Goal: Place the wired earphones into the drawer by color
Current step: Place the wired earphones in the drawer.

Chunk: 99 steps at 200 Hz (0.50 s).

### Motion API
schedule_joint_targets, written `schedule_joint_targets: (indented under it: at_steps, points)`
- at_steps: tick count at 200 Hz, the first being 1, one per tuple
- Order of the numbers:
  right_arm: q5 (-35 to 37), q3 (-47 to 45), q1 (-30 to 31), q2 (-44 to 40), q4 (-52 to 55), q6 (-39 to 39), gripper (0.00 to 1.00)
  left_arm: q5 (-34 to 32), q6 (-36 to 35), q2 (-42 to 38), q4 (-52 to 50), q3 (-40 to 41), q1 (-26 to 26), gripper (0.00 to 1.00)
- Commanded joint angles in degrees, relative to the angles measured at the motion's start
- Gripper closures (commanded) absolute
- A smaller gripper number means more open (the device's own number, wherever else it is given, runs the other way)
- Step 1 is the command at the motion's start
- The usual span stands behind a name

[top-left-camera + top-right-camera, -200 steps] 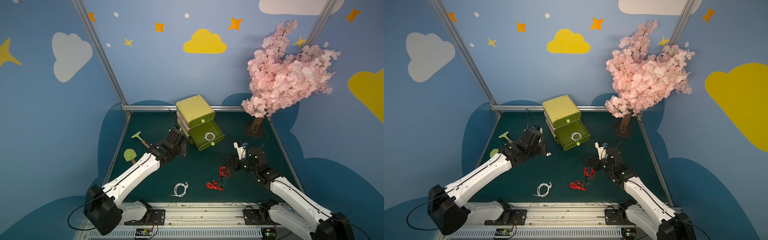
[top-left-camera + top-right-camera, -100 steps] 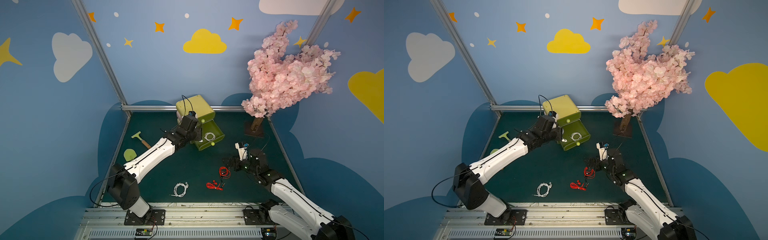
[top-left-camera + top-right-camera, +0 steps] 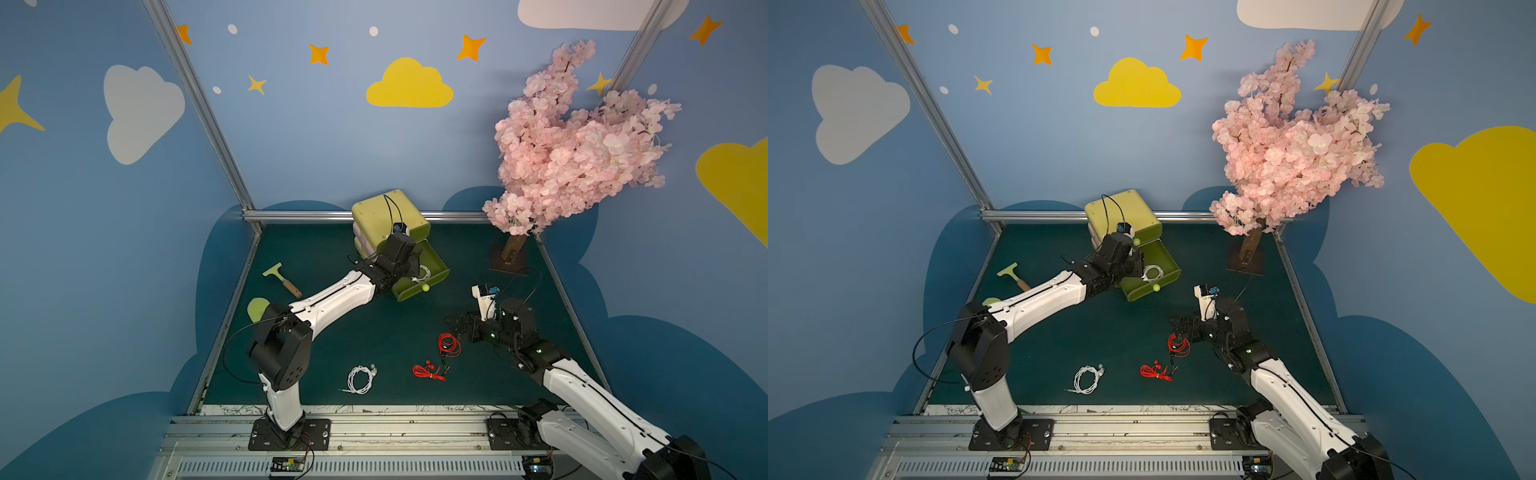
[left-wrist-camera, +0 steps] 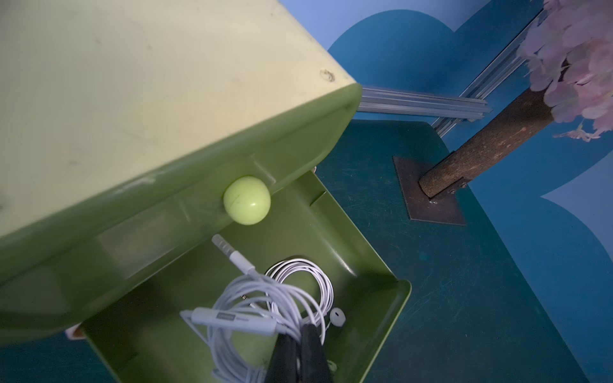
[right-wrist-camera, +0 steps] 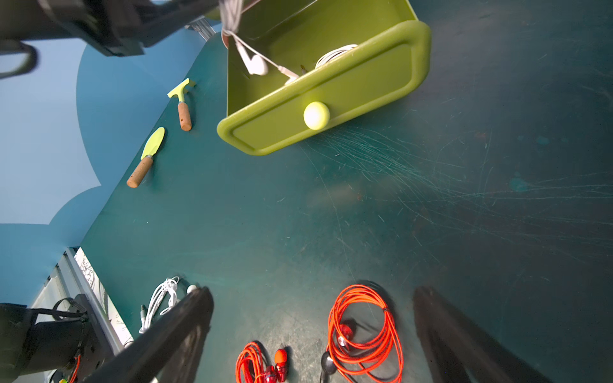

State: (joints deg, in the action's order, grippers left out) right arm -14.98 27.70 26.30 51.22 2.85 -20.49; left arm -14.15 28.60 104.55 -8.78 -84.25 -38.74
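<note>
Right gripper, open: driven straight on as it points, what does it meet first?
Probably bare table short of the drawer front. The red coil lies between the right gripper's open fingers, not ahead of the tips; height is unclear, so it could brush that coil.

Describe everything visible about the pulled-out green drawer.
The drawer is olive-green, smooth plastic by its look: an open-topped tray whose rimmed front panel carries a round pale knob. It is pulled well out of the yellow-green cabinet, under a closed drawer, low over the dark green table. One white earphone coil lies inside. The left gripper, shut on a second white bundle, hangs over it, an earbud dangling by its side wall.
</note>
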Motion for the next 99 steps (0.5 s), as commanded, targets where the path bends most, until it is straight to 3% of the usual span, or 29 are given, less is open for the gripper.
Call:
schedule_joint_targets:
  at_steps: [1,99]
  points:
    - [0.9,-0.8,0.0,-1.2,0.7,-0.1,0.01,0.0,1.3,1.6,2.5,-2.3,-0.1,0.97]
    - [1.0,-0.9,0.0,-1.8,0.7,-0.3,0.02,0.4,2.4,5.7,2.0,-2.8,-0.1,0.96]
